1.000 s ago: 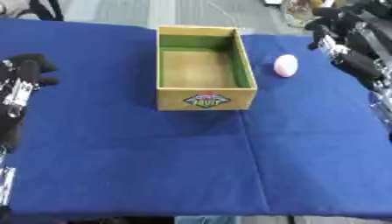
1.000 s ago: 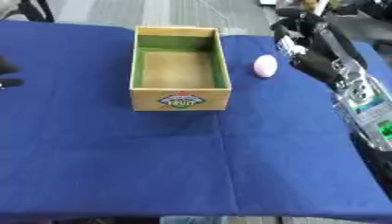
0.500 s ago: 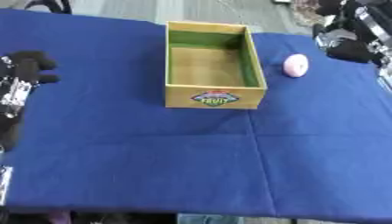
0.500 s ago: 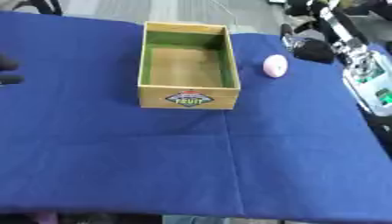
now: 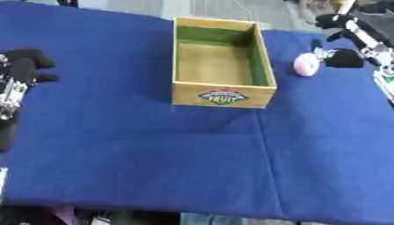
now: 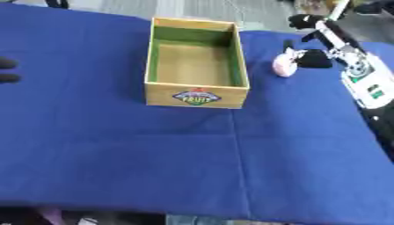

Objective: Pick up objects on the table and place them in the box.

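A pale pink egg-shaped object (image 5: 305, 65) lies on the blue cloth just right of the open yellow wooden box (image 5: 222, 95). The box has a green lining, a fruit label on its front wall, and nothing inside. My right hand (image 5: 343, 58) comes in from the upper right, open. One dark fingertip sits against the pink object's right side and another shows just behind it, while a further finger (image 5: 328, 20) is raised higher up. At the left edge my left hand (image 5: 26, 66) hovers open and idle, far from the box.
The blue cloth (image 5: 154, 154) covers the whole table, and its front edge runs along the bottom of the view. A white arm panel with a green mark (image 6: 368, 85) lies over the table's right side.
My right hand has come down and to the left, from above and beside the pink object to right against it. The camera has shifted slightly. The left hand has stayed put.
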Tool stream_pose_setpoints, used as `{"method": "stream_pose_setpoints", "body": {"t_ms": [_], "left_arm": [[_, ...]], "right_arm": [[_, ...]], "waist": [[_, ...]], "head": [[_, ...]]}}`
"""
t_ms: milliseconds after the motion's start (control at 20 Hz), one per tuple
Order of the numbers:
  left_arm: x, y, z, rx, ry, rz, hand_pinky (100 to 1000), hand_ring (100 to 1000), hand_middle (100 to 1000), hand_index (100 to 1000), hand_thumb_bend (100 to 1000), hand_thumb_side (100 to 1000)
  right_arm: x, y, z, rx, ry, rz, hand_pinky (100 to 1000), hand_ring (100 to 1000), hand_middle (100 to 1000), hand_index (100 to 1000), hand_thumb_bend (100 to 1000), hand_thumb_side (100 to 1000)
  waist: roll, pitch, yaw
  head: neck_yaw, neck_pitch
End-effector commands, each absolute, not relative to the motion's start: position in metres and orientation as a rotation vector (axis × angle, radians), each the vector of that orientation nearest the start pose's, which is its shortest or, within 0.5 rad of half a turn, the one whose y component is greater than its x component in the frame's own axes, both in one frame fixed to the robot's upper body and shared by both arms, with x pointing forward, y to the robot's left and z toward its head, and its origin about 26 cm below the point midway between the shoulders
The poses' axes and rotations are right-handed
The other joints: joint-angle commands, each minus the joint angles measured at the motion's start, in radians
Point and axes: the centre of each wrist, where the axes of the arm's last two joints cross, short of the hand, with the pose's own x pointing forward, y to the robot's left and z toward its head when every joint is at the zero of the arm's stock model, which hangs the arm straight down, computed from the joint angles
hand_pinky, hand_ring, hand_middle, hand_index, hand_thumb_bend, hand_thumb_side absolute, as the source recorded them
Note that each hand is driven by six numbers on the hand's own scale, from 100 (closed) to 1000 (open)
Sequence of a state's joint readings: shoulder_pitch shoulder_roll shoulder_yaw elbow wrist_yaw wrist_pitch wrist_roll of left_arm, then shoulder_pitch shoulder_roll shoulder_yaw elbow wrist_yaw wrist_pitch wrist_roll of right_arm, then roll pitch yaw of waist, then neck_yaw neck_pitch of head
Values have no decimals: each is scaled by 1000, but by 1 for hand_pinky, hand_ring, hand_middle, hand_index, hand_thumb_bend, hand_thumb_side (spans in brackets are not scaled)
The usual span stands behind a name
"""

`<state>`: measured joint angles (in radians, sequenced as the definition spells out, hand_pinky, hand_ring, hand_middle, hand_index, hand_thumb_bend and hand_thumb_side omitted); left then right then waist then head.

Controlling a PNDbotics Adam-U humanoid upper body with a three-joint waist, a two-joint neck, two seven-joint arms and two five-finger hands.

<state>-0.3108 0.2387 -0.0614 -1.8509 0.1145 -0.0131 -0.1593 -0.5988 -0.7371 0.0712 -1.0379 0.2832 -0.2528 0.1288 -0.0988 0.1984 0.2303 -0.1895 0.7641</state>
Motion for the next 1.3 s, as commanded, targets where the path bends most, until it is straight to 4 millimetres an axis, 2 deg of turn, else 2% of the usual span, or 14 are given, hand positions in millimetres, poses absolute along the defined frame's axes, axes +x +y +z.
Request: {"method": "stream_pose_setpoints", "body": {"t_ms": [50,300,600,850,1000,1300], "left_arm": [[321,237,170,-159,-2147,-478,718,760,624,735,317,560],[321,236,171,-160,-2149,-486,718,760,624,735,316,561],[321,236,171,-162,-2151,-490,718,760,623,735,314,563],[321,235,172,-164,-2153,-494,718,760,623,735,314,564],[320,235,172,-164,-2154,-495,718,760,622,735,313,566],[320,234,172,-164,-2156,-497,718,760,622,735,312,568]], "right_arm": [[398,-459,170,-831,-1600,904,755,911,829,924,100,280],[396,-471,161,-836,-1556,876,753,911,823,922,100,375],[395,-475,152,-846,-1528,851,752,911,826,922,100,490],[396,-476,147,-841,-1508,862,754,911,826,922,100,539],[396,-476,146,-848,-1505,870,754,910,826,921,100,598],[397,-474,144,-859,-1504,876,754,908,819,919,100,635]], "waist": [[4,-11,3],[8,-7,8],[12,-2,12],[14,3,15],[14,8,18],[16,15,22]], "head": [[-10,5],[-20,6],[-27,6],[-32,6],[-33,6],[-35,6]]}}
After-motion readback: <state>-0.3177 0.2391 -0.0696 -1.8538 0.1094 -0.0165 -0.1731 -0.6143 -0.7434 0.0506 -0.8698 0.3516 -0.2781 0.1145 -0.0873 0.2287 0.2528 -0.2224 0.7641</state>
